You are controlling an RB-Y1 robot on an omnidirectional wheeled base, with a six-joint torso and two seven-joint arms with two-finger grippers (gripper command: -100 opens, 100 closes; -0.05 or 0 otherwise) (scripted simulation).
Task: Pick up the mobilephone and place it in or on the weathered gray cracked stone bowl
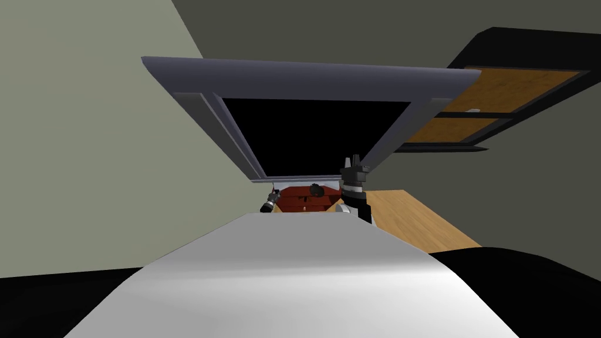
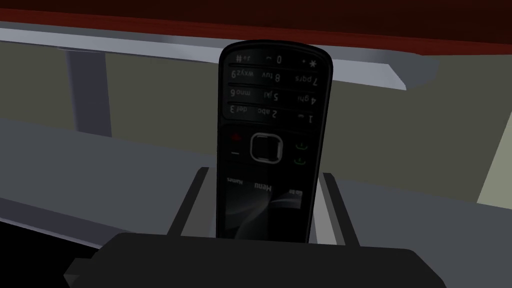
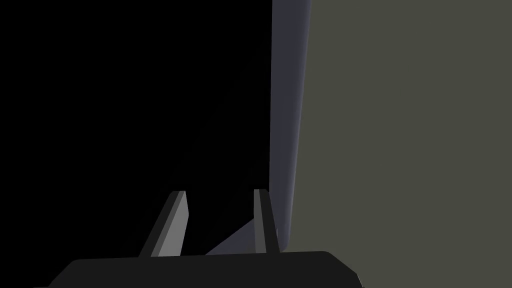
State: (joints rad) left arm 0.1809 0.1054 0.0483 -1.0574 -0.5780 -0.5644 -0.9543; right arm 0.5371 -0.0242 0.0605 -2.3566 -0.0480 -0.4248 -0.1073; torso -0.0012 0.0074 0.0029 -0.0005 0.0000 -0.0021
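The left gripper [image 2: 265, 172] is closed on the mobilephone [image 2: 272, 125], its 2 fingers [image 2: 189, 202] pressing the handset's long sides. The phone stands up out of the jaws, clear of any surface, with a wall and a grey frame [image 2: 165, 47] behind it. From the head camera this hand sits low at the near left edge of a red-brown tabletop [image 1: 293, 200]. A small dark rounded thing [image 1: 317, 189] rests on that top, just right of the hand. It is probably the bowl, though it is too small to be sure. Further right, the right gripper [image 1: 354, 159] is raised in front of the grey frame, its fingers a narrow gap apart with nothing between them.

I judge the pick-up as done, since the phone is gripped and lifted. What is left is the short carry right to the dark thing, then lowering and letting go.

The phone's writing reads upside down to the wrist camera. The keypad shows 1, 2 abc, 3 def, 4 ghi, 5 jkl, 6 mno, 7 pqrs, 8 tuv, 9 wxyz, * 0 #. The screen shows "Menu" and "Names". No brand name is readable.
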